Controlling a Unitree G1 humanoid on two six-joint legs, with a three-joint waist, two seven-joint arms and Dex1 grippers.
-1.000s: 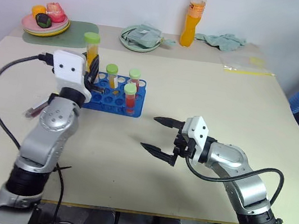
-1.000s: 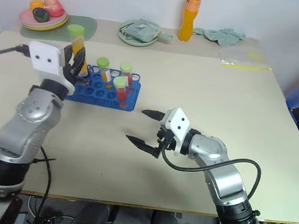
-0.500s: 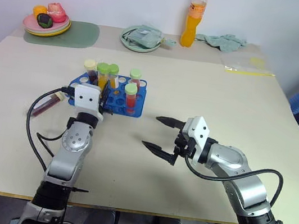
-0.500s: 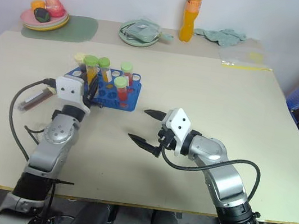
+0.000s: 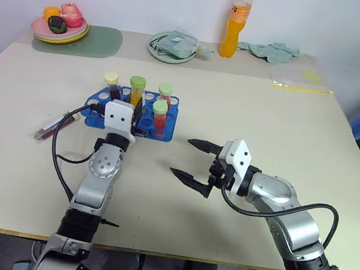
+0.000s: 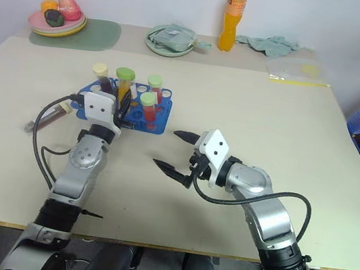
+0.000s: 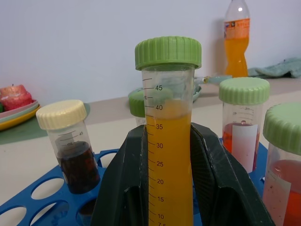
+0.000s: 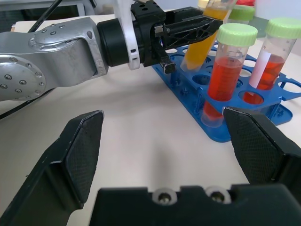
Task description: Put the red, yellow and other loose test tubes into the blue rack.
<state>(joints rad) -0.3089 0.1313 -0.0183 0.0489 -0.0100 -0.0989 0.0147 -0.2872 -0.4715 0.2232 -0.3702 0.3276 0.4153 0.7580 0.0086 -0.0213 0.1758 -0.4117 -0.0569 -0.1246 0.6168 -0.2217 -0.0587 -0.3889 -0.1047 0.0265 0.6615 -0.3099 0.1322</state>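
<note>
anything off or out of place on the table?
One dark red tube lies flat on the table left of the blue rack, not yet racked. Nothing spilled or broken that I can see.

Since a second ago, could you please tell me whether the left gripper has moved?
Yes. The left gripper, shut on the yellow tube, has come down toward the blue rack.

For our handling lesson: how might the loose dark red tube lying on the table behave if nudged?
The dark red tube lies on its side on the table, so its round body would probably roll. It looks like rigid plastic, likely stiff. Its liquid probably adds weight.
</note>
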